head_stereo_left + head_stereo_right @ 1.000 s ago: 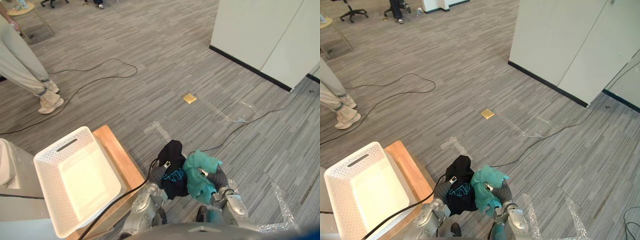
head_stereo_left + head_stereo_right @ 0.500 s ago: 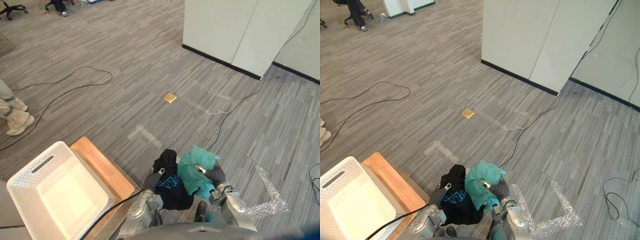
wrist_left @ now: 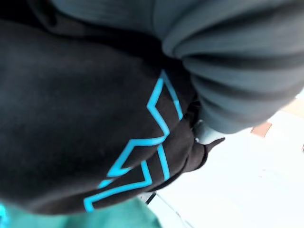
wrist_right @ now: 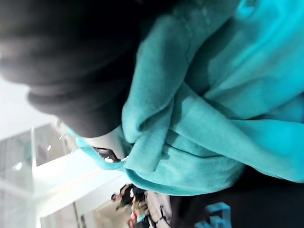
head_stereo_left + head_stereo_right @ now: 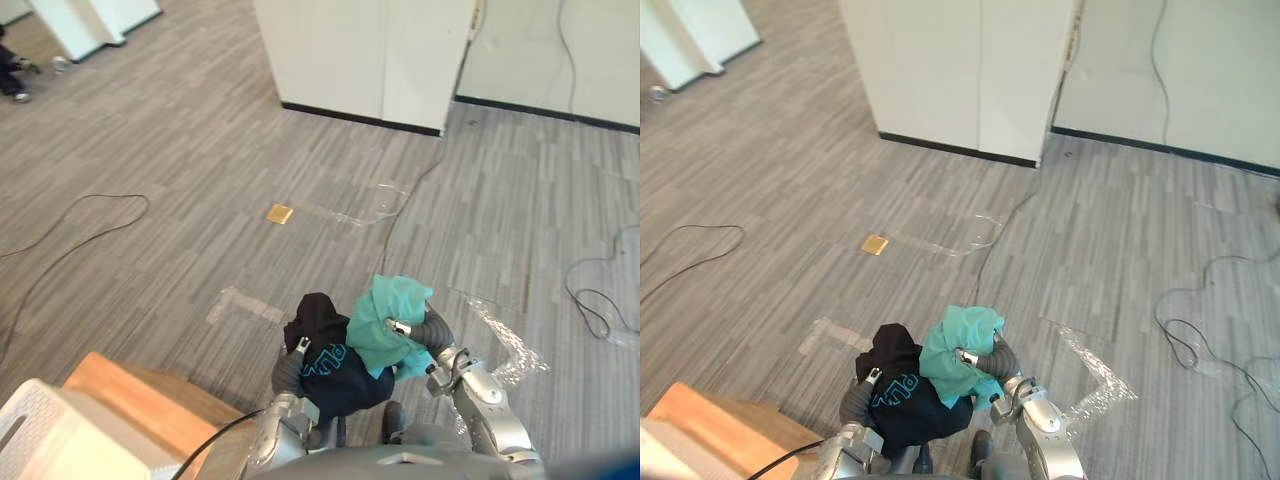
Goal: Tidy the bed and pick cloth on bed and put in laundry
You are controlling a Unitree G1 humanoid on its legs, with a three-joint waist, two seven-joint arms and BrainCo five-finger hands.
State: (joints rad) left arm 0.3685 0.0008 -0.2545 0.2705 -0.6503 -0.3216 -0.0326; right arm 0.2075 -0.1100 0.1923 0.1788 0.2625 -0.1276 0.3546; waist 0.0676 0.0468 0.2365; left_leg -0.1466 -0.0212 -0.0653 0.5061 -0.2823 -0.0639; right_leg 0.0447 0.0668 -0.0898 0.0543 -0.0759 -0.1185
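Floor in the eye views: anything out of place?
Crumpled clear plastic film lies loose on the carpet near the right hand, which grips the teal cloth; another clear scrap lies past it, near the gold floor plate. Either could snag a foot.

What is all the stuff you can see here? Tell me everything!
black cloth: one, black with blue print, in the left hand
teal cloth: one, teal, in the right hand, touching the black cloth
basket: one, white, on the wooden stand
wooden stand: one, light brown, low on the robot's left
floor plate: one, gold, on the grey floor ahead
partition: one, white, far side
cables: several, black, on the floor
left hand: one, silver, gripping the black cloth
right hand: one, silver, gripping the teal cloth
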